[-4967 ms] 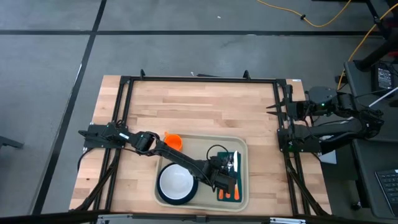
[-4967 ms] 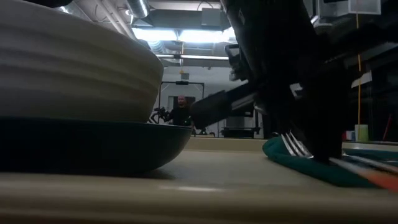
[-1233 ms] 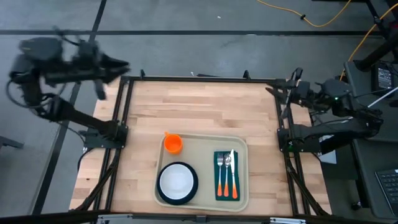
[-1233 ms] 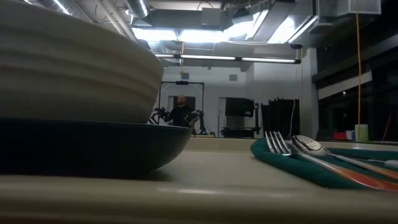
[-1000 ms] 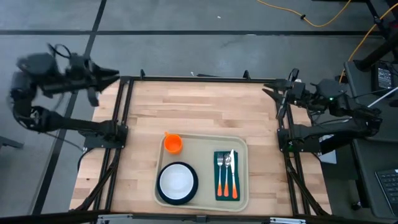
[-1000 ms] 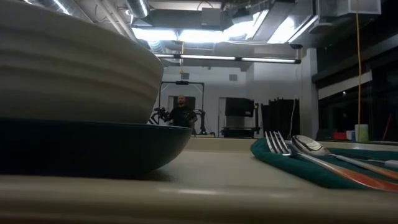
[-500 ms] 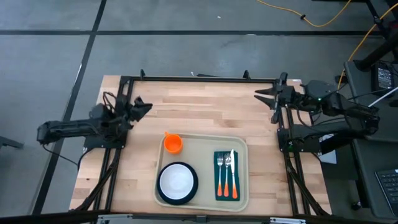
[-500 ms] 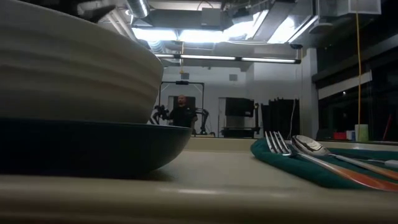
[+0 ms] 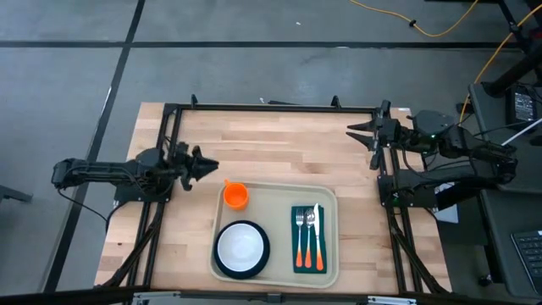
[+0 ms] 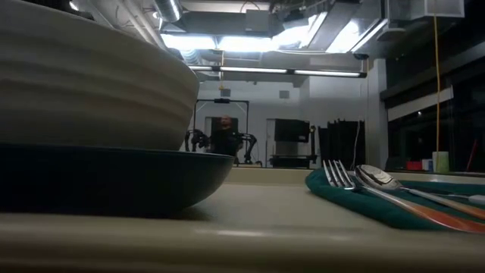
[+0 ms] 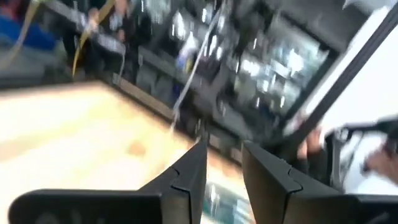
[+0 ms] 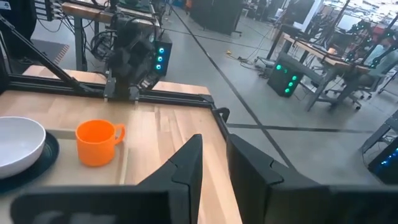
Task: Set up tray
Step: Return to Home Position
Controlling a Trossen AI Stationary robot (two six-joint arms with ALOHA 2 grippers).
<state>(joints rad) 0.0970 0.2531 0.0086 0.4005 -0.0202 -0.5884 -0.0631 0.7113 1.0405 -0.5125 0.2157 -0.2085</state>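
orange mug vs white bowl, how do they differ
The orange mug is smaller and stands directly on the tray; the white bowl is wider and sits on a dark plate. The mug has a handle; the bowl has none. Both stand upright on the tray's left half.

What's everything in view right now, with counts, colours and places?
tray: one, cream, near middle of table
cup: one, orange, tray's far left corner
plate: one, dark teal, tray's near left
bowl: one, white, on plate
napkin: one, dark green, tray's right
fork, spoon, knife: one each, orange handles, on napkin
table: one, light wood, under tray
person: one, far back in room
left gripper: one, dark, over table's left side, jaws apart
right gripper: one, dark, table's far right corner, jaws apart
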